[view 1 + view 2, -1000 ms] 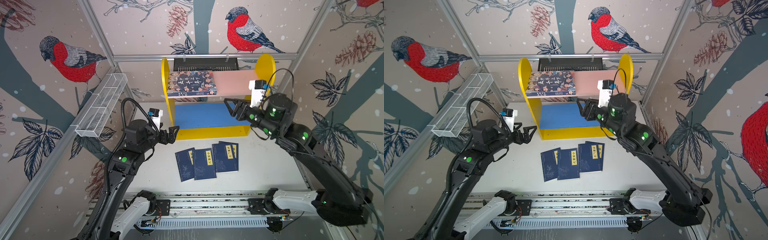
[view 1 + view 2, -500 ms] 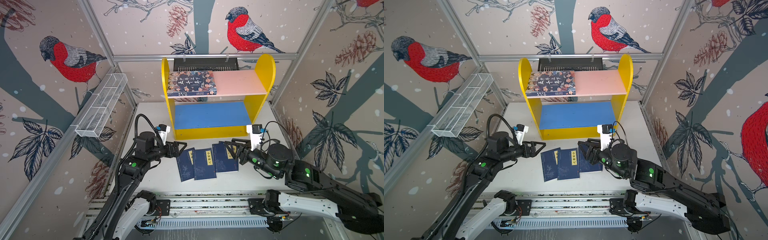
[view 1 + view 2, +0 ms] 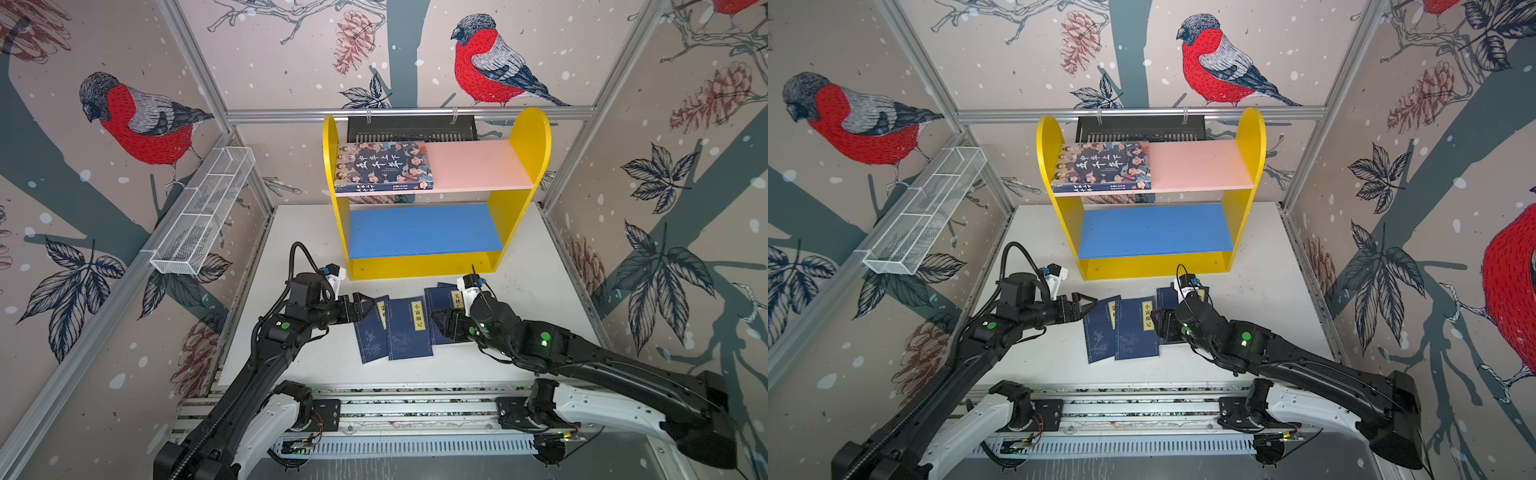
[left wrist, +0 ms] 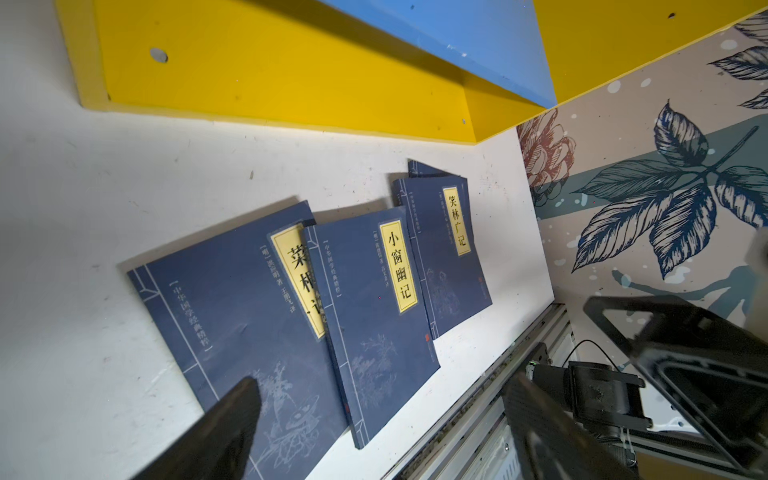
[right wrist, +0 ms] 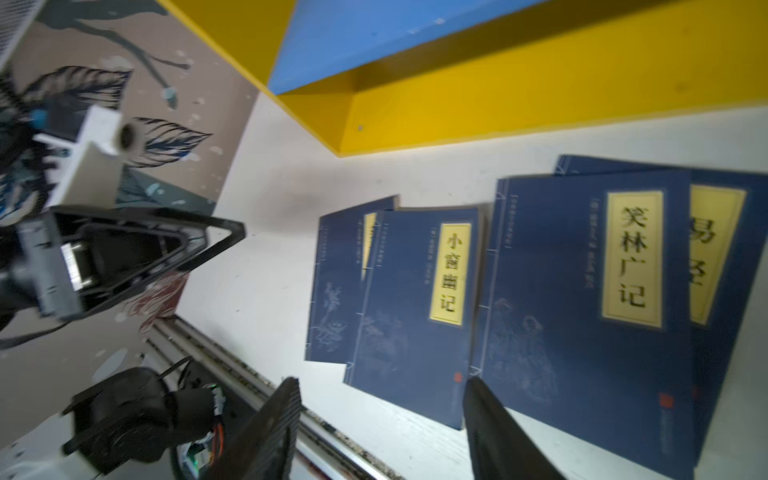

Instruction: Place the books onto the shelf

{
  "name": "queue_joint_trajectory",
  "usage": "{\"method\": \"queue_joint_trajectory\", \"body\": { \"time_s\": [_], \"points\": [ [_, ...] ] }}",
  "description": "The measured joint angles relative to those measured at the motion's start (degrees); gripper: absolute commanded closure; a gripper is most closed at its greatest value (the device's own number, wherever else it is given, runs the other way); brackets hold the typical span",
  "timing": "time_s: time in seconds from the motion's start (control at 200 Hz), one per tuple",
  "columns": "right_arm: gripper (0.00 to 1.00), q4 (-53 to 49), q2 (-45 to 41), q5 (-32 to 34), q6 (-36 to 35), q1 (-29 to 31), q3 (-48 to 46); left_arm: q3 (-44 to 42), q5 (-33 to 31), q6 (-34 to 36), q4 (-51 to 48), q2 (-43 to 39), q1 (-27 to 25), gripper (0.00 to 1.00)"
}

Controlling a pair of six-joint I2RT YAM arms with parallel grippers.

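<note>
Four navy books (image 5: 415, 299); fourth's label (image 5: 712, 249) shows best from right wrist; both jaws spread, empty.

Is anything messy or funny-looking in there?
Yes, a little. The four thin navy paperback books on the white table lie fanned and overlapping, slightly crooked; one is nearly hidden beneath another. Nothing looks damaged.

The bottom navy book (image 5: 731, 332) shows only partly.
</note>
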Motion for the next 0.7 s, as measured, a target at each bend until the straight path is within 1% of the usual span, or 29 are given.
{"method": "queue_joint_trajectory", "body": {
  "time_s": [0.105, 0.165, 0.285, 0.435, 0.535, 0.7],
  "points": [
    [0.37, 2.67, 0.90, -4.35, 1.62, -5.09, -3.63, -1.68, 0.02, -0.17, 1.49, 2.93, 0.00, 0.07],
    [0.37, 4.02, 2.12, -7.13, 2.10, -6.95, -3.93, -2.19, 0.39, -0.15, 2.03, 4.76, 0.00, 0.08],
    [0.37, 6.86, 5.68, -10.29, 1.68, -10.40, -3.85, -2.29, 2.86, 0.31, 3.98, 9.33, 0.00, 0.10],
    [0.39, 9.46, 12.28, -16.28, -0.42, -12.90, -2.58, -3.69, 6.69, 0.22, 8.09, 13.31, -0.31, 0.13],
    [0.40, 9.79, 17.88, -18.08, -1.64, -15.04, -0.37, -4.37, 7.76, 0.20, 9.33, 14.62, -0.87, 0.13],
    [0.41, 10.67, 25.57, -20.87, -3.89, -15.41, 1.95, -5.88, 8.11, 1.09, 12.09, 14.91, -2.62, 0.13]
  ]
}}
